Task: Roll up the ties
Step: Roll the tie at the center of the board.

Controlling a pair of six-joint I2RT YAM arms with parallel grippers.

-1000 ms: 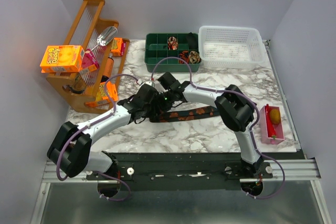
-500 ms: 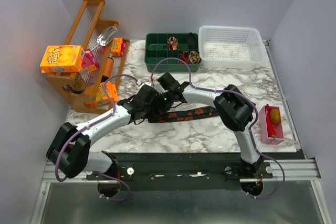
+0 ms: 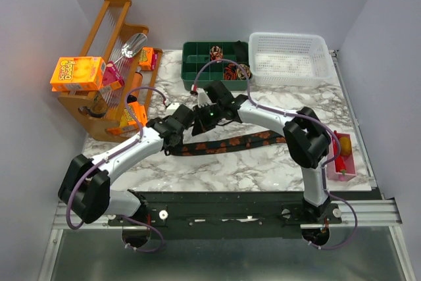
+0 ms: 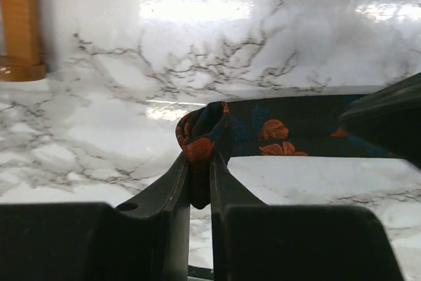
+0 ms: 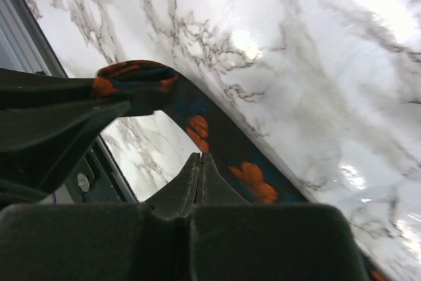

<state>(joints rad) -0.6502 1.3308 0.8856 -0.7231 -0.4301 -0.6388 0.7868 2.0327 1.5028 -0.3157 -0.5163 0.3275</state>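
Two slim fingers (image 4: 177, 189) of the left gripper (image 4: 200, 166) stand only a crack apart, and the folded-over end of the tie (image 4: 263, 137) is pinched between them, its dark cloth with orange flowers bunched into a small hump just above the tips. The right gripper (image 5: 199, 160) has its fingers (image 5: 177, 197) pressed fully together with nothing that I can see between them; their tips sit just at the near edge of the same tie, close to the pinched fold. From that fold the tie runs as a flat strip across the marble table (image 3: 263, 169), out to the right and under the right arm, lying roughly in the middle of the work area. Further back, rolled ties (image 3: 216, 52) sit as little coils in compartments of a green tray (image 3: 187, 64), with a white basket (image 3: 289, 78) just beside it on the right. A wooden rack (image 3: 108, 14) holding an orange box (image 3: 77, 72) stands at the left edge, and a pink tray (image 3: 350, 162) lies at the right edge.
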